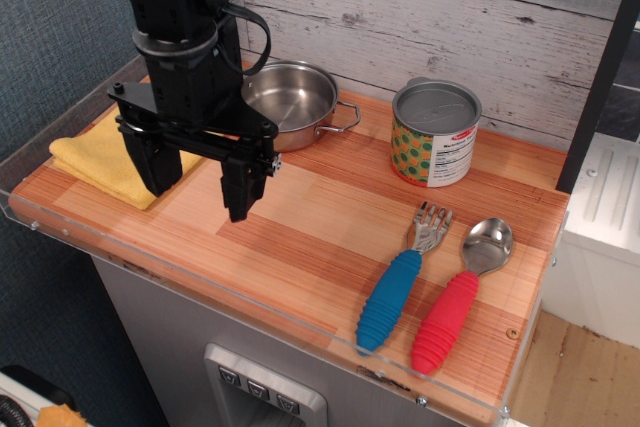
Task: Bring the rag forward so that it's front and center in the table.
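The yellow folded rag (105, 162) lies flat at the left end of the wood-plank table (320, 222), near the left acrylic rim. My black gripper (198, 187) hangs above the table just right of the rag, its left finger (157, 167) over the rag's right edge and its right finger (238, 192) over bare wood. The jaws stand wide apart and hold nothing. Part of the rag is hidden behind the gripper.
A steel pot (290, 102) sits at the back just behind the gripper. A lidded can (434, 134) stands at the back right. A blue-handled fork (400, 282) and a red-handled spoon (455, 302) lie at the front right. A plank wall (430, 7) rises behind.
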Controlling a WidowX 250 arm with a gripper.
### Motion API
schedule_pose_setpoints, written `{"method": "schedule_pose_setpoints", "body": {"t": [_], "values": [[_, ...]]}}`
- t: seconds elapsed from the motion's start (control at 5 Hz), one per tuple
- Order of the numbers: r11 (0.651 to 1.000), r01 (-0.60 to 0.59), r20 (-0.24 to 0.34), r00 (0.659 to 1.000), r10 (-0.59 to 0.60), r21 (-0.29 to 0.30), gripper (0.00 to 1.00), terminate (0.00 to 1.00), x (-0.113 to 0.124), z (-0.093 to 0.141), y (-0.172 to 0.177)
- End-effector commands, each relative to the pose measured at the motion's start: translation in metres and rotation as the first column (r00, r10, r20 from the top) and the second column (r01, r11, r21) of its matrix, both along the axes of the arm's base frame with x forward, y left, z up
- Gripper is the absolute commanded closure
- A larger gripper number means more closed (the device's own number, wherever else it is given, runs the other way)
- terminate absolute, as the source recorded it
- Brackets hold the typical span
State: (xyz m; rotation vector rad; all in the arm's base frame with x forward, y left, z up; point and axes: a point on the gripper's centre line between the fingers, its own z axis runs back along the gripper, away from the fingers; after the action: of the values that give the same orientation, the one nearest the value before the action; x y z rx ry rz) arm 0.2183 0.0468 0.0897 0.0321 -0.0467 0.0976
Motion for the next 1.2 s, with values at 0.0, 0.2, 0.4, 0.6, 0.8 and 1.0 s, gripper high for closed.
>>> {"method": "schedule_pose_setpoints", "body": {"t": [0.0,0.2,0.4,0.6,0.8,1.0], "values": [[1.000,0.000,0.000,1.000,0.000,0.000,0.00,0.00,0.000,0.000,0.000],[0.999,-0.051,0.005,0.999,0.051,0.012,0.00,0.00,0.014,-0.005,0.023],[0.994,-0.072,0.011,0.997,0.071,0.078,0.00,0.00,0.026,-0.009,0.044],[0.991,-0.099,0.016,0.995,0.098,0.087,0.00,0.00,0.039,-0.008,0.070],[0.988,-0.107,0.031,0.994,0.104,0.107,0.00,0.00,0.055,-0.013,0.096],[0.992,-0.025,0.014,1.000,0.024,0.121,1.00,0.00,0.068,-0.019,0.111]]}}
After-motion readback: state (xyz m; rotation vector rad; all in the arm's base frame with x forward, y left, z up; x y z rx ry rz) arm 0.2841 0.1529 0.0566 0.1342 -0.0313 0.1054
